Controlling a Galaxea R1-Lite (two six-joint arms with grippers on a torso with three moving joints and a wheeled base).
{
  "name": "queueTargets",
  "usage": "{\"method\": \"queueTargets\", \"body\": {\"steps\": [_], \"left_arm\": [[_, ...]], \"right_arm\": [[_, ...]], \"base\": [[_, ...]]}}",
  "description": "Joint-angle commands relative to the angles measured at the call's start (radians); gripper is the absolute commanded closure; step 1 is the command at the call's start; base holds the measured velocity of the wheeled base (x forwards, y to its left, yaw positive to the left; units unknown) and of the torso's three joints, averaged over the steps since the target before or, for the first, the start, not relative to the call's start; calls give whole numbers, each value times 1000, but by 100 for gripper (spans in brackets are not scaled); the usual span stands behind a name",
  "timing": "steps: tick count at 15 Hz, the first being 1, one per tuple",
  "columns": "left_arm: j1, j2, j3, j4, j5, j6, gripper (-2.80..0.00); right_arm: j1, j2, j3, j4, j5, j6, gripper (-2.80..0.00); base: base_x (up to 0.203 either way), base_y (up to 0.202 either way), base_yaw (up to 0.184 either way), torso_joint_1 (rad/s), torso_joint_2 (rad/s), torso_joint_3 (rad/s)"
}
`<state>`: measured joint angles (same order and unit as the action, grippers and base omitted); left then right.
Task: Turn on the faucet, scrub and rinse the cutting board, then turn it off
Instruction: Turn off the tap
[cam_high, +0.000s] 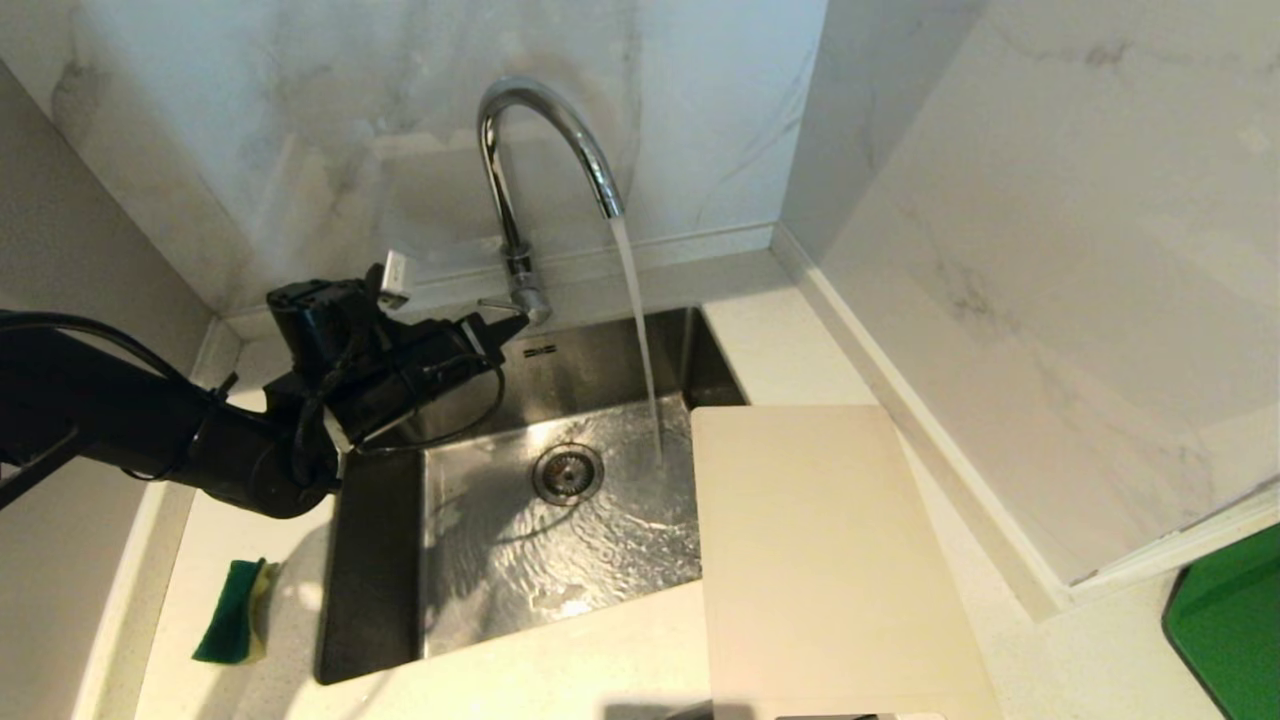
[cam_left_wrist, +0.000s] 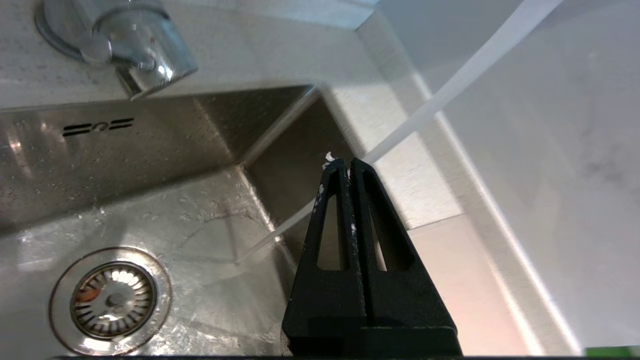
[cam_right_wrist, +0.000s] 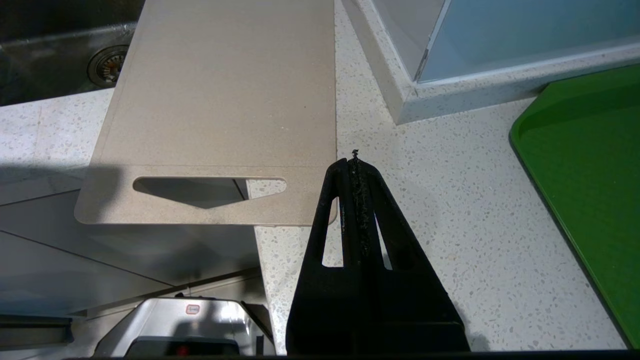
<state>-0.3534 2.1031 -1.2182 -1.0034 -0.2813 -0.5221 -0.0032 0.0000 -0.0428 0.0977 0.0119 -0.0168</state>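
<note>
Now water runs from the faucet (cam_high: 545, 150) at upper centre of the head view into the sink (cam_high: 380, 560). Left of its base the left gripper (cam_high: 515, 326) has its jaws pressed together, empty, tips just beside the thin lever. At lower right the cutting board (cam_high: 820, 560) lies on the counter, overlapping the sink's right edge. Beside the board's handle end, the right gripper (cam_right_wrist: 355, 162) is likewise closed, holding nothing

No legible text, brand, number or sign can be made out. A small dark mark is seen on the back wall of the sink (cam_left_wrist: 97, 126), below the faucet (cam_high: 520, 180), but it cannot be read. A small red-rimmed label (cam_right_wrist: 192, 309) is seen on a grey housing, likewise unreadable.
</note>
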Motion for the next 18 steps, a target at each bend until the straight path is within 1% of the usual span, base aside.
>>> {"method": "queueTargets", "body": {"steps": [1,3,6,8,10,13,17,18], "left_arm": [[3,52,-27,-6,-1,21,0],[10,74,-56,-6,0,39,0],[12,120,-114,-7,7,42,0],[16,144,-141,-9,8,58,0],[16,177,-172,-9,9,61,0],[29,232,-268,-8,16,62,0],[42,318,-426,7,67,62,0],[45,332,-450,11,77,62,0]], "right_arm": [[0,0,0,1,0,-1,0],[0,0,0,1,1,0,0],[0,0,0,1,1,0,0],[0,0,0,1,2,1,0],[0,0,0,1,0,1,0],[0,0,0,1,0,1,0],[0,-1,0,1,0,1,0],[0,0,0,1,0,1,0]], "base": [[0,0,0,0,0,0],[0,0,0,0,0,0],[0,0,0,0,0,0],[0,0,0,0,0,0],[0,0,0,0,0,0],[0,0,0,0,0,0],[0,0,0,0,0,0],[0,0,0,0,0,0]]}}
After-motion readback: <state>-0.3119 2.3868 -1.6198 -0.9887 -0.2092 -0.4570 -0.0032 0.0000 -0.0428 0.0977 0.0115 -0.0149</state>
